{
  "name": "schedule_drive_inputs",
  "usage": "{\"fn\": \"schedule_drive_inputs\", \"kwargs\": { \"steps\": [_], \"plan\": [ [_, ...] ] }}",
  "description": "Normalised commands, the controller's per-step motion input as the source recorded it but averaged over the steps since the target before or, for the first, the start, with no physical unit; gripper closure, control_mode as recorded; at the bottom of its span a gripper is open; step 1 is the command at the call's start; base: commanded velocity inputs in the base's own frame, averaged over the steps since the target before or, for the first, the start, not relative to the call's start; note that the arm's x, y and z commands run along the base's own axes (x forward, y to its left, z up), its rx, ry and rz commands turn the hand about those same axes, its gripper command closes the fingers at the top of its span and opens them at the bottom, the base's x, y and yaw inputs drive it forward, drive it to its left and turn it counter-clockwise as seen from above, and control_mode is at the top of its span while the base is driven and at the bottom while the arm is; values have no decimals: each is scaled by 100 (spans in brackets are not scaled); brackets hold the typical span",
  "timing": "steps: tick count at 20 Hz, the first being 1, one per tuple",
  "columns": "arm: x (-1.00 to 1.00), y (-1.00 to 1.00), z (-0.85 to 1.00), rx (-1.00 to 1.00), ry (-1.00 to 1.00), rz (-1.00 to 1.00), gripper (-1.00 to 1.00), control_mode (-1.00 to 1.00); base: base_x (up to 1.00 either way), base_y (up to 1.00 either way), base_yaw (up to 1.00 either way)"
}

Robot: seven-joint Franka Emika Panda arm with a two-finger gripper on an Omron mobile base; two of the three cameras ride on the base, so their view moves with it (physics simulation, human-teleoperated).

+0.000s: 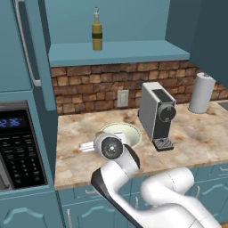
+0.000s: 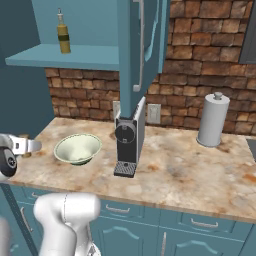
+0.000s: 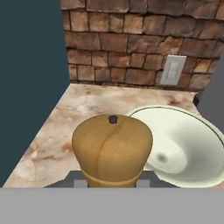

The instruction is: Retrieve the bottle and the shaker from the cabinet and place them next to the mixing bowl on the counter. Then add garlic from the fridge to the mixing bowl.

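A brown wooden shaker (image 3: 112, 148) with a knob top is close up in the hand view, and my gripper (image 3: 112, 183) is shut on it from both sides. It sits low over the marbled counter (image 3: 74, 113), just left of the pale mixing bowl (image 3: 183, 144). From the base, my gripper (image 1: 87, 146) (image 2: 26, 146) is at the left side of the mixing bowl (image 1: 129, 129) (image 2: 77, 147). The olive-yellow bottle (image 1: 97, 33) (image 2: 63, 35) stands upright on the shelf of the open teal cabinet (image 1: 120, 53) (image 2: 75, 55).
A grey coffee machine (image 1: 156, 113) (image 2: 129, 140) stands right of the bowl. A paper towel roll (image 1: 201, 93) (image 2: 212, 120) is further right. The open cabinet door (image 2: 137, 50) hangs above the machine. A microwave (image 1: 18, 147) borders the counter's left end.
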Motion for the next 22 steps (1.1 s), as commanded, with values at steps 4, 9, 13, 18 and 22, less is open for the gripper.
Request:
{"fn": "schedule_drive_inputs", "kwargs": {
  "steps": [4, 9, 13, 18, 22],
  "plan": [
    [28, 37, -47, 0, 4, 0, 100, -100, 0, 0, 0],
    [31, 19, -27, 0, 1, -3, 100, -100, 0, 0, 0],
    [46, 3, -20, 0, 0, -7, 100, -100, 0, 0, 0],
    [47, 3, -20, 0, 0, -9, 100, -100, 0, 0, 0],
    [37, 7, -37, 0, 0, -6, 100, -100, 0, 0, 0]
  ]
}}
